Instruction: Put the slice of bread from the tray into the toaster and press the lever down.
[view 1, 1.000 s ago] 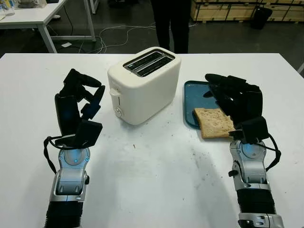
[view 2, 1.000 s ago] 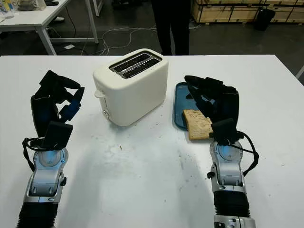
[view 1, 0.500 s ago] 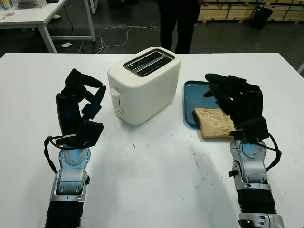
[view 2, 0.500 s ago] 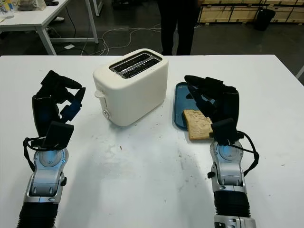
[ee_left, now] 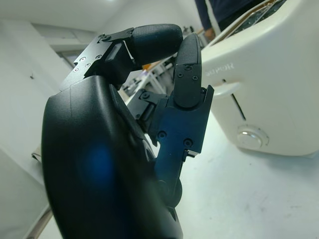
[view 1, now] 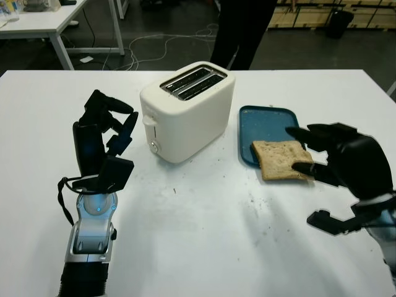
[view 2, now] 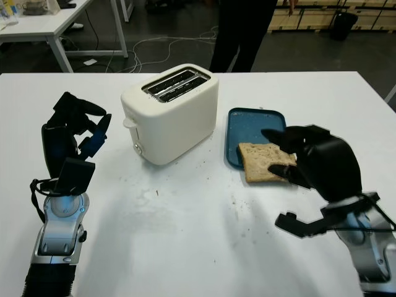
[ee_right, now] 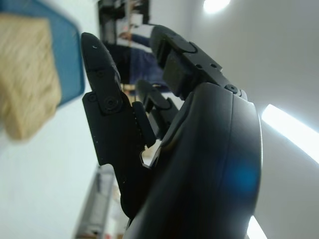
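A slice of bread [view 1: 278, 159] lies half on the blue tray [view 1: 266, 117], its near part overhanging onto the table. The white two-slot toaster [view 1: 185, 111] stands left of the tray, both slots empty, its lever [view 1: 148, 120] up on the side facing my left hand. My right hand [view 1: 318, 159] is open at the bread's right edge, fingers pointing left, one fingertip [view 1: 302, 167] well above the bread. In the right wrist view the bread [ee_right: 25, 74] and tray [ee_right: 65, 55] lie left of the fingers. My left hand [view 1: 105, 133] is closed, upright, left of the toaster [ee_left: 269, 84].
A person in dark clothes [view 1: 241, 31] stands behind the table's far edge. Another white table [view 1: 43, 21] and floor cables [view 1: 154, 49] are at the back left. Crumbs dot the white tabletop [view 1: 204, 216] between my arms.
My right hand has swung right and lower and turned sideways, uncovering the bread; its fingers now point at the bread's right edge. The person has shifted right. The left hand has barely moved.
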